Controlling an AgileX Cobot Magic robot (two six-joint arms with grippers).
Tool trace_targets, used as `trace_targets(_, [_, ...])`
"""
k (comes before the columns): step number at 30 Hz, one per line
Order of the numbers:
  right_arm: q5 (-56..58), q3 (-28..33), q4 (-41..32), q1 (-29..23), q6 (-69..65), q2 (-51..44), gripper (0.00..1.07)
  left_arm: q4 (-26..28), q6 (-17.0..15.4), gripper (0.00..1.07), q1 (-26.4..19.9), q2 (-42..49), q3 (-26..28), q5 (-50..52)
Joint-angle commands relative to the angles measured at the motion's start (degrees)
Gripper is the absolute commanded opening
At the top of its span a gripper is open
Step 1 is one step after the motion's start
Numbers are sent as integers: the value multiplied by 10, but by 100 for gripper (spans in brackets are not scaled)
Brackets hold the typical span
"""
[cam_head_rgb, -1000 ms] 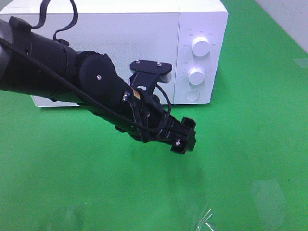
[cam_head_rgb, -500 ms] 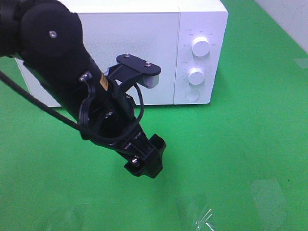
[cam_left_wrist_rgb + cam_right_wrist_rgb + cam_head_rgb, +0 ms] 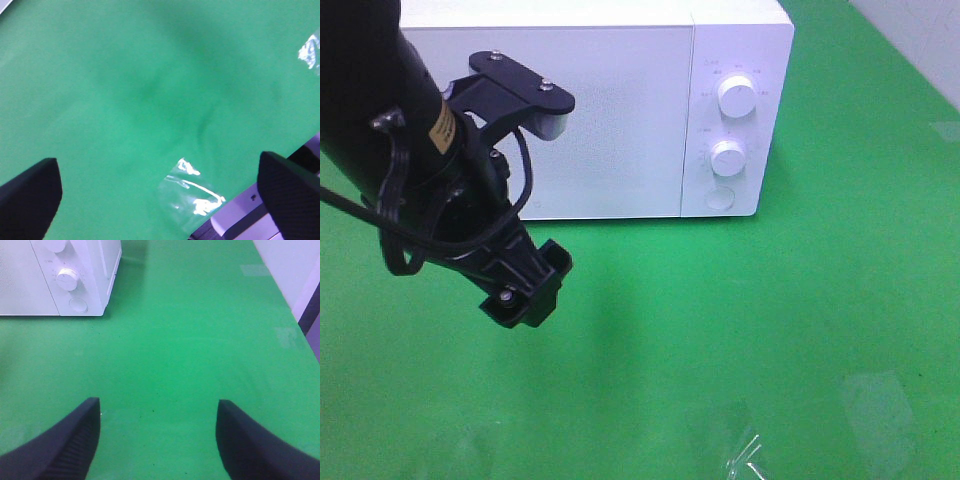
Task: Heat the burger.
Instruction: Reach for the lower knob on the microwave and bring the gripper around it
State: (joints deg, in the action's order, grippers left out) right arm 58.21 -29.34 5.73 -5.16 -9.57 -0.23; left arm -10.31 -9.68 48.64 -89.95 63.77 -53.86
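left claw: the black left claw (image 3: 527,290) hangs over the flat green worktop (image 3: 650,380), in front of the left end of the white boxy microwave (image 3: 590,110). It's spread about as wide as it goes with nothing in it. The wrist view shows green worktop and a clear glossy patch between the fingers (image 3: 30,197).
door: the microwave's frosted white door (image 3: 550,120) is shut flat, and you can't see through it at all.
controls: two round white knobs (image 3: 738,95) are stacked on the right-hand panel, with a round button (image 3: 720,197) under them. Neither claw is near them.
shiny bit: there's a clear glossy patch (image 3: 750,455) on the worktop near the front edge. Tape or film maybe, too washed out to call.
right claw: the black right claw (image 3: 157,440) only shows in its own wrist view. It's parted and empty, low over open worktop, with the knob side of the microwave off ahead.
burger: not in any view. Could be behind that door, could be off frame, honestly can't tell.
step: my guess is we're between moves. Both claws are free and clear of the oven.
next: if it's inside, a claw has to turn a knob, which wants a narrower pinch than either has now. If not, press the button to pop the door, then go fetch it.
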Motion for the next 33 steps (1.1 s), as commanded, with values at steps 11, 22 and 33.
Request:
trace_targets(11, [-6, 2, -2, 4, 2, -15, 64, 72, 59, 102, -151, 4, 1, -64])
trace_targets(22, [-6, 2, -2, 4, 2, -15, 64, 149, 143, 102, -391, 4, 1, -130])
trace_targets(33, [-6, 2, -2, 4, 2, -15, 64, 181, 146, 102, -508, 60, 1, -150])
